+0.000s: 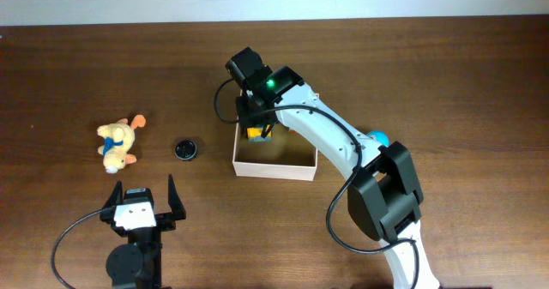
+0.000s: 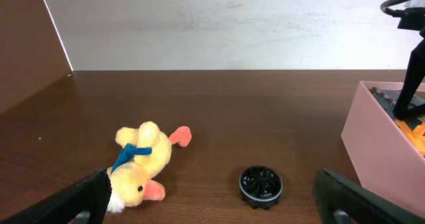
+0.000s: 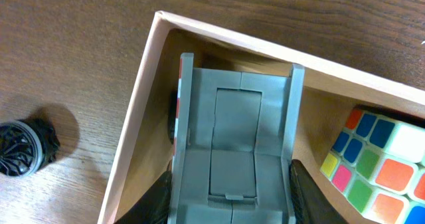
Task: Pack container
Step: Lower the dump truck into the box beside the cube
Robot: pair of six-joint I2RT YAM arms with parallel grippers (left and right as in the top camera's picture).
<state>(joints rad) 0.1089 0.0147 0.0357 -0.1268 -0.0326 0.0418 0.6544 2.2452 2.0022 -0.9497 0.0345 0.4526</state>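
1. Closest to our right wrist camera is a grey plastic toy (image 3: 232,137), blocky, with panelled faces and a red strip down one edge. It fills the middle of that view.
2. Our right end effector (image 3: 232,194) is narrowed onto it. The two dark fingers (image 3: 163,197) press against its opposite sides, so we hold the grey plastic toy.
3. That toy is inside the container (image 3: 133,124), tucked into a corner close beside one wall. We cannot tell whether it touches the box floor.
4. Seen from overhead, the container stands near the middle of the tabletop (image 1: 429,66), with white outer walls and a tan inside. Our right arm reaches over its far-left corner.
5. We also see a Rubik's cube (image 3: 375,164) lying in the container, just beside the grey plastic toy, with a strip of tan floor between them.
6. Outside the box, on its left, a black ribbed disc (image 1: 186,148) sits on the tabletop, near the white wall but apart from it.
7. Further left lies a plush duck (image 1: 118,145), yellow with a blue scarf and orange feet. It is on its side, well apart from the container.
8. Our left end effector (image 1: 142,188) is spread wide and holds nothing. It is at the near edge of the tabletop, facing the duck and the disc and touching neither.
9. A small blue thing (image 1: 378,139) shows beside our right arm, but most of it is hidden, so we cannot tell what it is.
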